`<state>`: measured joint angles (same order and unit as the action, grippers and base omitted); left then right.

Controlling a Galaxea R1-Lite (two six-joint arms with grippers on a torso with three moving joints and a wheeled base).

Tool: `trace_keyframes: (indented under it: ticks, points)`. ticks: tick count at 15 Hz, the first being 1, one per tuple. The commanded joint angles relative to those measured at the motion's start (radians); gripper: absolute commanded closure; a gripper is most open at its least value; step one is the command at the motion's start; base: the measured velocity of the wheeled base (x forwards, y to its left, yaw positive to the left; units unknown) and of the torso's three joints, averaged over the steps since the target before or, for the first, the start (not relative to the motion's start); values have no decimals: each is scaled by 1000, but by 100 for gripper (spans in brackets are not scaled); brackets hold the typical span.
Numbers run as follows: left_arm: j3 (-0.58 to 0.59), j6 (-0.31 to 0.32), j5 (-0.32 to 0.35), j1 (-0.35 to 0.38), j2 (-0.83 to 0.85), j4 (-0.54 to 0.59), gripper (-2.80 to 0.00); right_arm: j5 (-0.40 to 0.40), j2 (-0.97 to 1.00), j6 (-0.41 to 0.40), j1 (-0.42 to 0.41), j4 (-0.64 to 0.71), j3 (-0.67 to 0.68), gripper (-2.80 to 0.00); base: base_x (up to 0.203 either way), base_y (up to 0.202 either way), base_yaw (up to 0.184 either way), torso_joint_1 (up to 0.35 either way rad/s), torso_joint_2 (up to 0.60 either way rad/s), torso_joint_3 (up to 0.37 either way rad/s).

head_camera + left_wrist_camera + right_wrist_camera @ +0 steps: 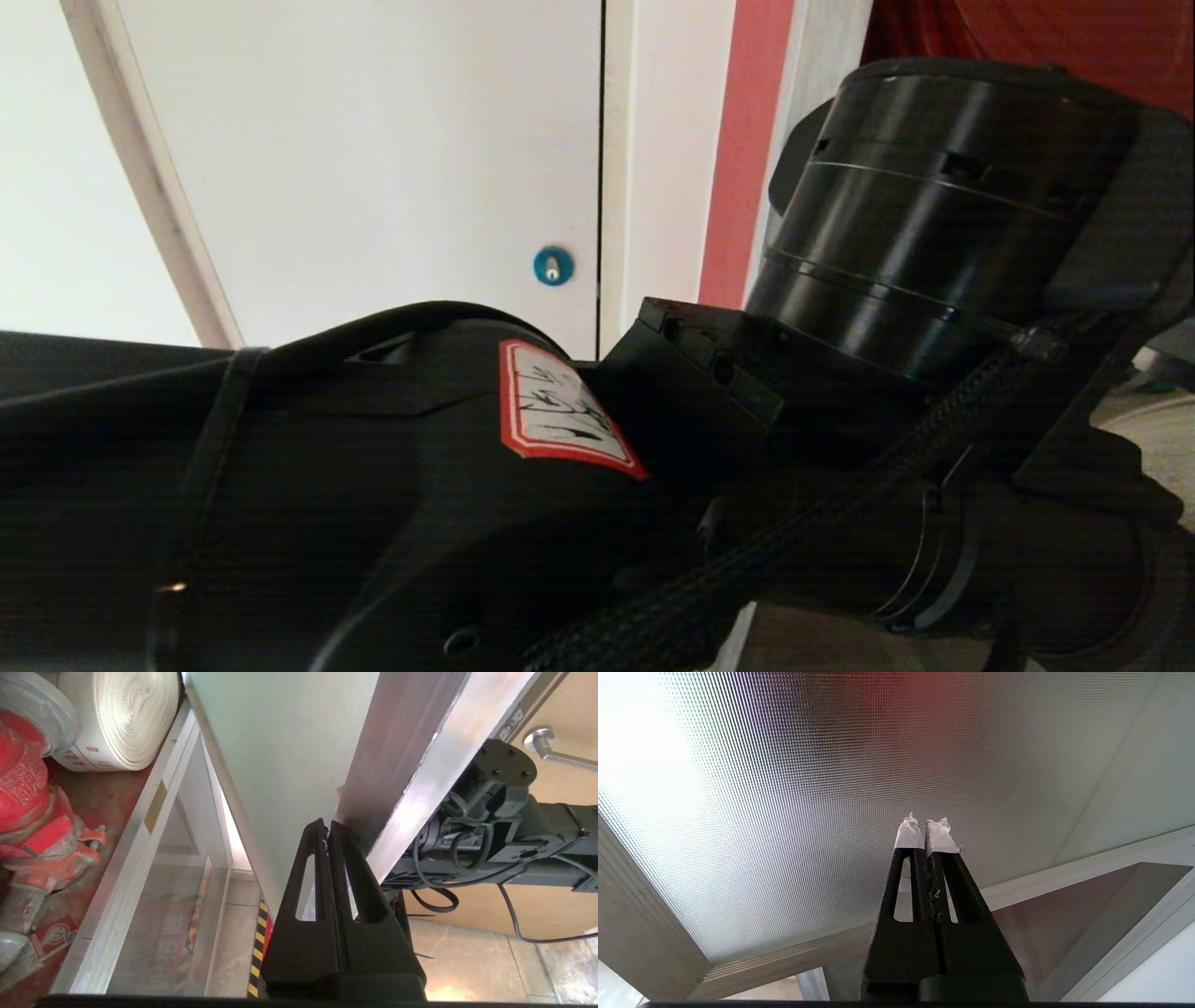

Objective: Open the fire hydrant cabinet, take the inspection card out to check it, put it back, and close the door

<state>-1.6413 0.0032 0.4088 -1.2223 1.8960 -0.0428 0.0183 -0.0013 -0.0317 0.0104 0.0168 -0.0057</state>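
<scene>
The fire hydrant cabinet (110,791) stands open, showing its red valve (28,812) and white rolled hose (121,714). The door (420,765) is swung out and shows edge-on in the left wrist view, its pale pane beside the silver frame. My left gripper (327,823) is shut and empty, its tips right at the seam of pane and frame. A whitish sheet with a fine grid (18,963), seemingly the inspection card, lies low in the cabinet by the valve. My right gripper (927,823) is shut and empty, taped tips towards a ribbed glass pane (784,788).
My left arm (467,513) fills the lower head view, in front of a white panel with a blue lock (553,266). A lower glass panel with an orange label (198,905) sits under the cabinet. My parked right arm (504,826) and a metal door handle (542,742) lie beyond the door.
</scene>
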Motion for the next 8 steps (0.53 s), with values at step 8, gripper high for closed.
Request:
trace_keyframes:
  ticks: [8]
  points:
    - [83,3,1,176,-35,1,0,0,1,-1,0,0,0,0,0,0,0,0,0,0]
